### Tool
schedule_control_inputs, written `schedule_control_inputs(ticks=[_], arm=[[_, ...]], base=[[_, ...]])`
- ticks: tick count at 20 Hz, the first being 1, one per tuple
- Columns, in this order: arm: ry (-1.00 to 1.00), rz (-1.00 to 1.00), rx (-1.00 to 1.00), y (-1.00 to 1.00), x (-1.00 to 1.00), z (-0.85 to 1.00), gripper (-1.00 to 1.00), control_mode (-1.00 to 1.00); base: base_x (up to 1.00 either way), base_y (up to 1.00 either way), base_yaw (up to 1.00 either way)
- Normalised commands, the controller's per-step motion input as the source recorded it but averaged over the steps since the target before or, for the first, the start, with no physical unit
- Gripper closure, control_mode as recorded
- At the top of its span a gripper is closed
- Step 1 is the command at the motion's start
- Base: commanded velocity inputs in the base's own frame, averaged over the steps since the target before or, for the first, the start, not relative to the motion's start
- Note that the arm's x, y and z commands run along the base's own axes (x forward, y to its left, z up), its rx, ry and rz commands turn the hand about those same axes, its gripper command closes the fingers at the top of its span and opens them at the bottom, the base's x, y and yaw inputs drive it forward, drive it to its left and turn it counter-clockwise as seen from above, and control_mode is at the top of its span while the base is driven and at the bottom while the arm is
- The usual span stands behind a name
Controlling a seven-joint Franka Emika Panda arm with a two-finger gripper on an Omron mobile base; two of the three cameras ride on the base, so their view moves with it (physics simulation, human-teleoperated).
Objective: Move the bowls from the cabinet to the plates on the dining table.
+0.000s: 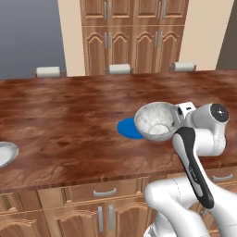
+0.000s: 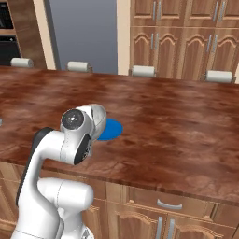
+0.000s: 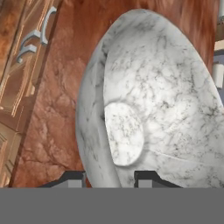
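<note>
My gripper (image 1: pixel 176 121) is shut on the rim of the pale grey-white speckled bowl (image 1: pixel 155 121). The bowl hangs tilted, just above the dining table (image 1: pixel 69 106). The bright blue plate (image 1: pixel 126 129) lies on the table, partly covered by the bowl's left edge. In the hand view the bowl (image 3: pixel 166 100) stands on edge, its rim between the two tips of the gripper (image 3: pixel 109 177). From the right base view the bowl (image 2: pixel 99 117) peeks out behind my arm, beside the blue plate (image 2: pixel 112 130). A white-grey bowl (image 1: pixel 5 153) lies at the table's far left edge.
Four chair backs (image 1: pixel 119 69) line the far side of the table. Tall wooden cupboards (image 1: pixel 134 37) stand behind them. Drawers and panelled doors (image 1: pixel 104 192) run along the table's near front, close to my base. Bare tabletop (image 2: pixel 177 116) stretches to the right.
</note>
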Motion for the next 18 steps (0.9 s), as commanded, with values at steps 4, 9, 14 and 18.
schedule_control_inputs(ticks=[4,9,14,18], arm=[[0.0,0.0,0.0,0.0,0.22,-0.03,1.0,-1.0],[0.0,-0.01,0.0,0.0,0.46,-0.08,1.0,-1.0],[0.0,0.0,0.05,0.0,0.48,-0.09,1.0,-1.0],[0.0,0.0,0.06,0.0,0.6,-0.17,1.0,-1.0]], base=[[0.0,0.0,0.0],[0.0,0.0,0.0],[0.0,0.0,0.0],[0.0,0.0,0.0]])
